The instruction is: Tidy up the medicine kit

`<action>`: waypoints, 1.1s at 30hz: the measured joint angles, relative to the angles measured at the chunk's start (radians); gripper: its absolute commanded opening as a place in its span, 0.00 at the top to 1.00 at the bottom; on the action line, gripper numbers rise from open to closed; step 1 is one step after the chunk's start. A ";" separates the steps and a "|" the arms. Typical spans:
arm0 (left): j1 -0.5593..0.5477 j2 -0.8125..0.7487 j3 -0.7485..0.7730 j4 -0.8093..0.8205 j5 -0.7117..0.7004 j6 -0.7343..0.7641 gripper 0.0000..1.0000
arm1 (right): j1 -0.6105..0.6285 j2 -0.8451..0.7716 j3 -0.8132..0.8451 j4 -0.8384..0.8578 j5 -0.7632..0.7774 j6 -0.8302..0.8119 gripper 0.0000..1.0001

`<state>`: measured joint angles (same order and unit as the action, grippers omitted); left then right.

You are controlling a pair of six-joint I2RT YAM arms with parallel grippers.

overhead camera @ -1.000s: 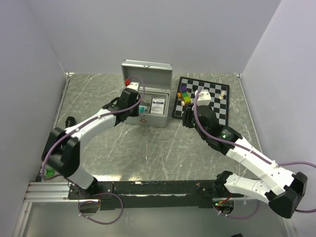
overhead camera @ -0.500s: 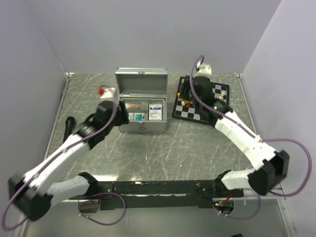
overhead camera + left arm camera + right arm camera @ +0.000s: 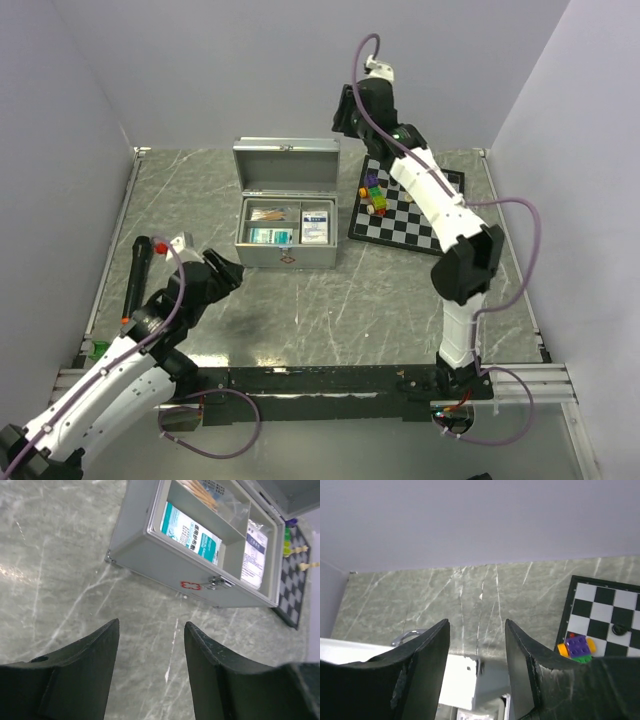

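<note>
Medicine kit [image 3: 285, 256]: mid-frame, lid up, packets in compartments, looks sorted.
Left end effector [image 3: 151, 625]: apart, empty.
Right end effector [image 3: 476, 622]: apart, empty.
Remaining: probably shutting the lid.

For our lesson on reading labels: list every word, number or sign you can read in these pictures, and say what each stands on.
Nothing reads clearly.
On the teal-and-white box in the medicine kit: printed lines, too blurred to read.
On the white packet beside it: small dark print, unreadable.
On the red sticker on the kit's front: a sign, no legible letters.
On the chessboard: no writing visible.
</note>
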<state>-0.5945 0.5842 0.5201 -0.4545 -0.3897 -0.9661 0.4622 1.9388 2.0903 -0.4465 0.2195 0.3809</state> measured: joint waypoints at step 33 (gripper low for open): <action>0.000 0.153 -0.037 0.116 0.051 -0.071 0.43 | 0.097 -0.073 -0.279 0.080 -0.094 0.000 0.44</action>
<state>-0.5945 0.7376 0.4835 -0.3386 -0.3382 -1.0367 0.5587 1.8660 1.8111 -0.3664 0.1253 0.3805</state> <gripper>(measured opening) 0.570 0.559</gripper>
